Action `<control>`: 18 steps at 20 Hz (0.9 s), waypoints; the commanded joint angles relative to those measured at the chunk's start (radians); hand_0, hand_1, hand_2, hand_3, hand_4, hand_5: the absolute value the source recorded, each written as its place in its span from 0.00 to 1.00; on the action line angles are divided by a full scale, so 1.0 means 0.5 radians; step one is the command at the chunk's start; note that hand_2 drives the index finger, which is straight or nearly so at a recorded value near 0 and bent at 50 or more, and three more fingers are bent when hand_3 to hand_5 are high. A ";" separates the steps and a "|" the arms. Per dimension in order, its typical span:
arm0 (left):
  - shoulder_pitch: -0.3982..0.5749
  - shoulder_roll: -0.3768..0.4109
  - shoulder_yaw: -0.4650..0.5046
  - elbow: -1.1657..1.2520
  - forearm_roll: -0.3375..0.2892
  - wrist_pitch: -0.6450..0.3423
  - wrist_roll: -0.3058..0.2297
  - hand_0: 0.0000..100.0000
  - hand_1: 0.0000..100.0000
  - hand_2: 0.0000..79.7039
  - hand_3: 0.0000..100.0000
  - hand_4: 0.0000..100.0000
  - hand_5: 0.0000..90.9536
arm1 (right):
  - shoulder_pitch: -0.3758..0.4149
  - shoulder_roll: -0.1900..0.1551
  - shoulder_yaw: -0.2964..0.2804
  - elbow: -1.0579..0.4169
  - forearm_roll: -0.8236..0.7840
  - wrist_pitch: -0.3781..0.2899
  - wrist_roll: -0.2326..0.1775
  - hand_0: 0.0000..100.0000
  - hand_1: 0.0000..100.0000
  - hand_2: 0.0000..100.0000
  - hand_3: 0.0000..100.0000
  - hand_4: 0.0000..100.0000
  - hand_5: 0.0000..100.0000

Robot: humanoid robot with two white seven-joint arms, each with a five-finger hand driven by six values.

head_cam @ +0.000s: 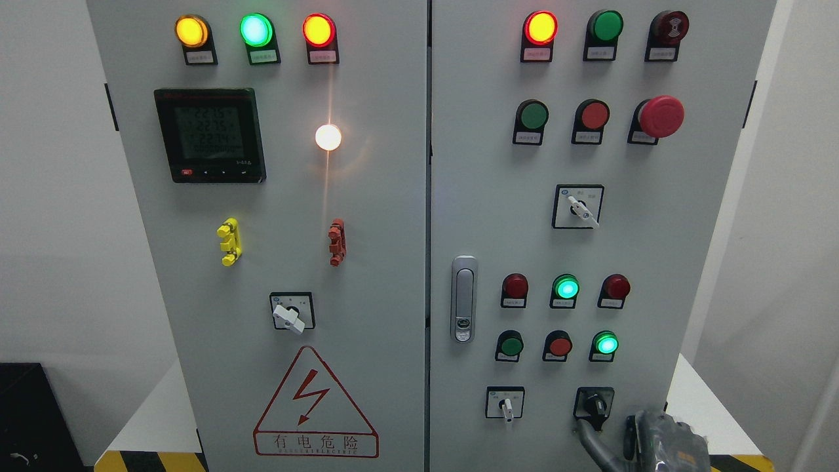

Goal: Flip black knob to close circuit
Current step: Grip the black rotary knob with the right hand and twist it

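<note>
The right hand comes up from the bottom edge at the lower right of the grey cabinet, one grey finger stretched up and left to just under the black knob, whose handle tilts up to the left (whether the fingertip touches it I cannot tell); the other fingers are bunched low and hold nothing. The knob sits at the bottom of the right door, just right of a white-handled selector switch and below a lit green lamp, with a door handle well to the left.
</note>
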 commanded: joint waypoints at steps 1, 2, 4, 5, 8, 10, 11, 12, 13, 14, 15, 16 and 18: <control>0.000 0.000 0.001 -0.001 0.003 -0.002 0.000 0.12 0.56 0.00 0.00 0.00 0.00 | 0.003 -0.053 -0.012 0.009 -0.002 0.000 -0.003 0.00 0.00 0.90 1.00 1.00 1.00; 0.000 0.000 -0.002 -0.001 0.000 -0.002 0.000 0.12 0.56 0.00 0.00 0.00 0.00 | 0.003 -0.056 -0.015 0.012 -0.002 0.000 -0.003 0.00 0.00 0.90 1.00 1.00 1.00; 0.000 0.000 0.001 -0.001 0.000 -0.002 0.000 0.12 0.56 0.00 0.00 0.00 0.00 | 0.003 -0.056 -0.028 0.012 -0.005 0.000 -0.003 0.00 0.00 0.89 1.00 1.00 1.00; 0.000 0.000 -0.002 0.002 0.000 -0.002 0.000 0.12 0.56 0.00 0.00 0.00 0.00 | 0.003 -0.056 -0.028 0.012 -0.005 0.000 -0.003 0.00 0.00 0.89 1.00 1.00 1.00; 0.000 0.000 0.001 0.002 0.000 -0.002 0.000 0.12 0.56 0.00 0.00 0.00 0.00 | 0.009 -0.065 -0.034 0.012 -0.008 0.000 -0.003 0.00 0.00 0.89 1.00 1.00 1.00; 0.000 0.000 0.001 -0.001 0.000 -0.002 0.000 0.12 0.56 0.00 0.00 0.00 0.00 | 0.009 -0.078 -0.043 0.012 -0.011 0.000 -0.003 0.00 0.00 0.89 1.00 1.00 1.00; 0.000 0.000 -0.002 -0.001 0.000 -0.002 0.000 0.12 0.56 0.00 0.00 0.00 0.00 | 0.009 -0.078 -0.043 0.012 -0.011 0.000 -0.003 0.00 0.00 0.89 1.00 1.00 1.00; 0.000 0.000 -0.002 0.002 0.000 -0.002 0.003 0.12 0.56 0.00 0.00 0.00 0.00 | 0.009 -0.078 -0.046 0.012 -0.014 0.000 -0.003 0.00 0.00 0.89 1.00 1.00 1.00; 0.000 0.000 0.001 0.002 0.000 -0.002 0.000 0.12 0.56 0.00 0.00 0.00 0.00 | 0.009 -0.078 -0.046 0.012 -0.014 0.000 -0.003 0.00 0.00 0.89 1.00 1.00 1.00; 0.000 0.000 -0.002 -0.001 0.000 -0.002 0.000 0.12 0.56 0.00 0.00 0.00 0.00 | 0.009 -0.078 -0.046 0.009 -0.014 0.000 0.000 0.00 0.00 0.89 1.00 1.00 1.00; 0.000 0.000 0.001 -0.001 0.000 -0.002 0.000 0.12 0.56 0.00 0.00 0.00 0.00 | 0.009 -0.078 -0.046 0.009 -0.014 0.003 0.000 0.00 0.00 0.89 1.00 1.00 1.00; 0.000 0.000 0.001 -0.001 0.000 -0.002 0.000 0.12 0.56 0.00 0.00 0.00 0.00 | 0.009 -0.078 -0.046 0.009 -0.014 0.003 0.000 0.00 0.00 0.89 1.00 1.00 1.00; 0.000 0.000 0.001 0.002 0.000 -0.002 0.000 0.12 0.56 0.00 0.00 0.00 0.00 | 0.009 -0.078 -0.049 0.009 -0.017 0.003 0.000 0.00 0.00 0.89 1.00 1.00 1.00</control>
